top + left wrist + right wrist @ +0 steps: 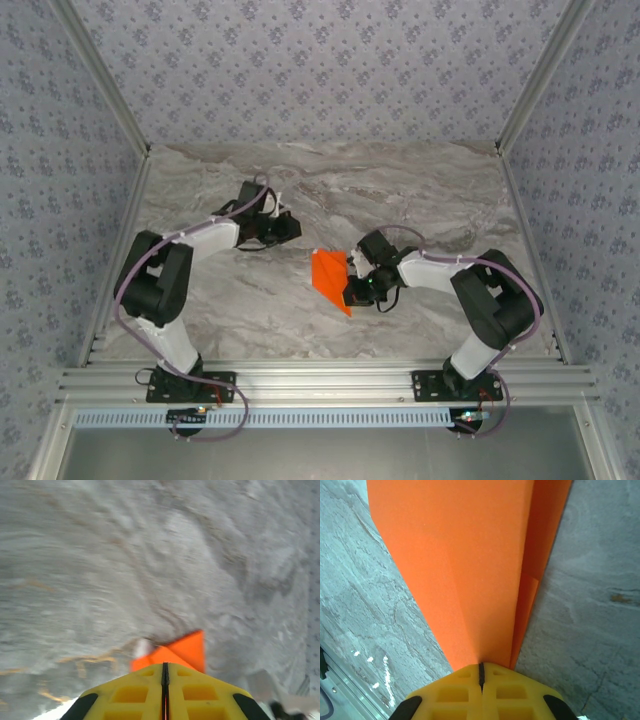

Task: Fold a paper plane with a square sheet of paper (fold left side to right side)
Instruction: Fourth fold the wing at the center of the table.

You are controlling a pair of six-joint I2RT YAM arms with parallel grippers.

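The paper plane (470, 570), seemingly nearly finished, is pinched ahead by the right gripper (481, 669); the left gripper (165, 667) is closed, empty.

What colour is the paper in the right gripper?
Bright orange paper, clearest in the right wrist view.

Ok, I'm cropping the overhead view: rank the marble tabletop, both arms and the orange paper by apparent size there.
Largest: marble tabletop.
Then left arm and right arm, which look alike, so unranked.
Smallest: orange paper.
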